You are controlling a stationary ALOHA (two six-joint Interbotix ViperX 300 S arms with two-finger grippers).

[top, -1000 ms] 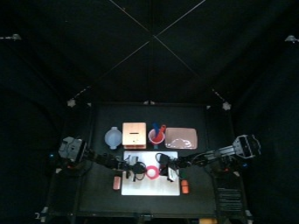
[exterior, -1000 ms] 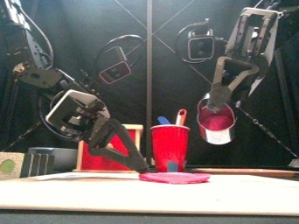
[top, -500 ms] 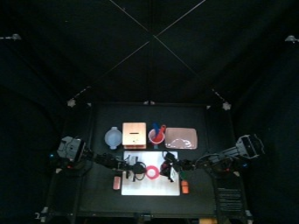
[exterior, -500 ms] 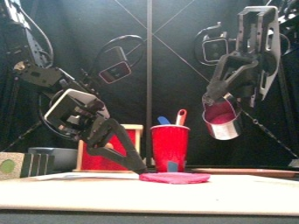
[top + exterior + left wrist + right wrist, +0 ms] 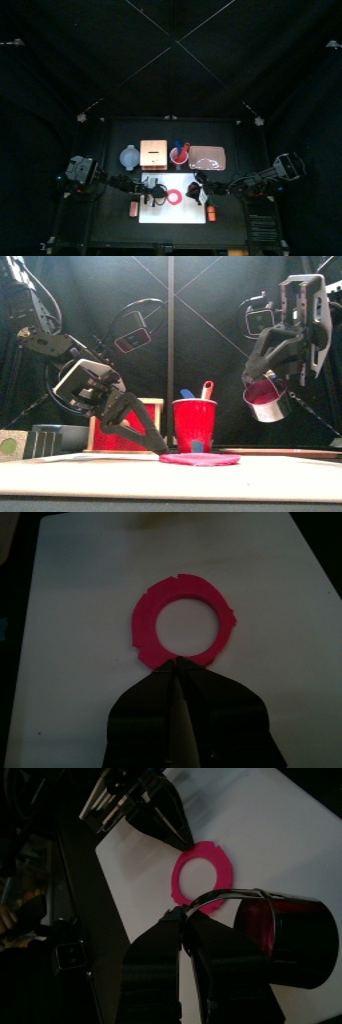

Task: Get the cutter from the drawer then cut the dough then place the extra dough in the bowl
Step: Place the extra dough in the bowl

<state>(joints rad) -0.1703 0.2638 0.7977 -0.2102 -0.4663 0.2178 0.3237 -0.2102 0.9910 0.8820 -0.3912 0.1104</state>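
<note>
Swung aside since a second ago, the right claw (image 5: 262,383) now hangs nearer the table's (image 5: 235,135) right edge, high above the surface, while the left claw (image 5: 162,445) has kept its place. The right claw's jaws pinch the wire handle (image 5: 222,895) of the cutter (image 5: 266,405), which dangles tilted below them with pink showing inside it. It hangs clear of everything on the table.

The left claw reaches down at a slant to the white cutting board (image 5: 187,213). Its jaws are pressed together and their tips meet the outer edge of the dough ring (image 5: 143,617). I cannot tell whether they pinch the dough or only rest on it. The ring lies flat near the middle of the board, and the board sits a little back from the table's front edge, about midway along it.

Along the back of the board, from left to right, stand the blue-grey bowl (image 5: 128,156), the wooden box (image 5: 154,152) with its red drawer front (image 5: 120,428), the red cup (image 5: 195,422) and the pink tray (image 5: 209,158).
</note>
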